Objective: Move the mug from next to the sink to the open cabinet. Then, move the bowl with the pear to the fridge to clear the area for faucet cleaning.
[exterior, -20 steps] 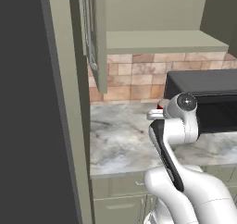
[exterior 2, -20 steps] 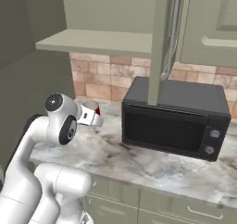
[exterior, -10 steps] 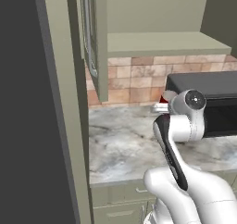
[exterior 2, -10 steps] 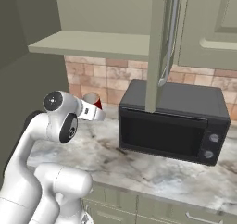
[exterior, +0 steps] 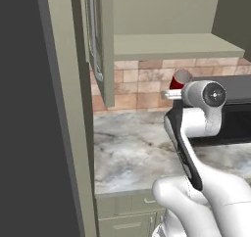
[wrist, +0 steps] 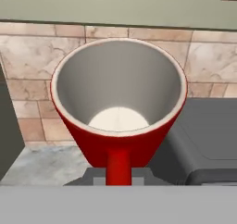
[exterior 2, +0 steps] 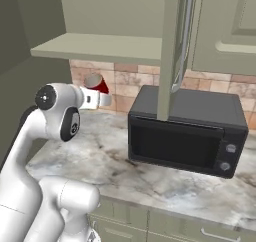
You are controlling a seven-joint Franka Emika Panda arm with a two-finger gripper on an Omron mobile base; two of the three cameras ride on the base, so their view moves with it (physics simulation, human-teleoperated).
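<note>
Hand view: red mug (wrist: 118, 121) empty, white inside, fingers closed on handle.

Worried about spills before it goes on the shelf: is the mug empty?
Empty. The hand view looks straight into the red mug: bare grey walls and a clean pale bottom, no liquid. The gripper holds it by the handle.
</note>
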